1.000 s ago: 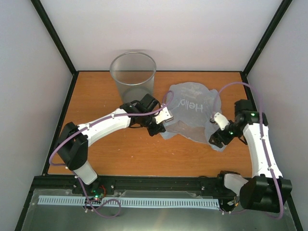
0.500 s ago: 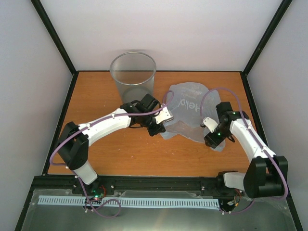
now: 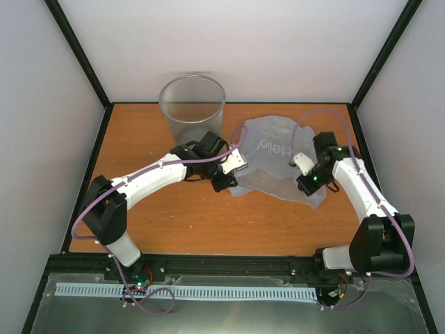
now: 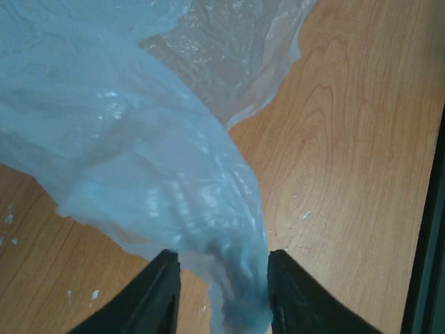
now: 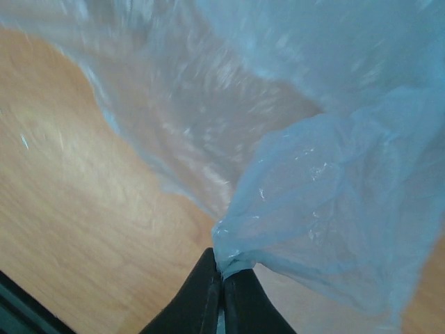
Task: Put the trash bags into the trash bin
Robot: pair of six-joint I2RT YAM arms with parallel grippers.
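A pale blue translucent trash bag (image 3: 274, 163) printed "Hello" lies crumpled on the wooden table, right of centre. The trash bin (image 3: 192, 104), round and grey, stands upright at the back left, apart from the bag. My left gripper (image 3: 233, 177) is at the bag's left edge. In the left wrist view it (image 4: 222, 278) is open, and a hanging fold of the bag (image 4: 208, 209) sits between the jaws, against the right finger. My right gripper (image 3: 304, 186) is at the bag's right side. In the right wrist view it (image 5: 223, 278) is shut on a bunched corner of the bag (image 5: 334, 181).
Grey walls and black frame posts (image 3: 108, 104) enclose the table on three sides. A black rail (image 3: 208, 263) runs along the near edge by the arm bases. Bare wood (image 3: 139, 132) lies to the left of the bin and in front of the bag.
My right arm swung in toward the bag and its gripper shut on the bag's right corner. My left gripper opened from its grip on the left edge. The bag shifted slightly toward the back.
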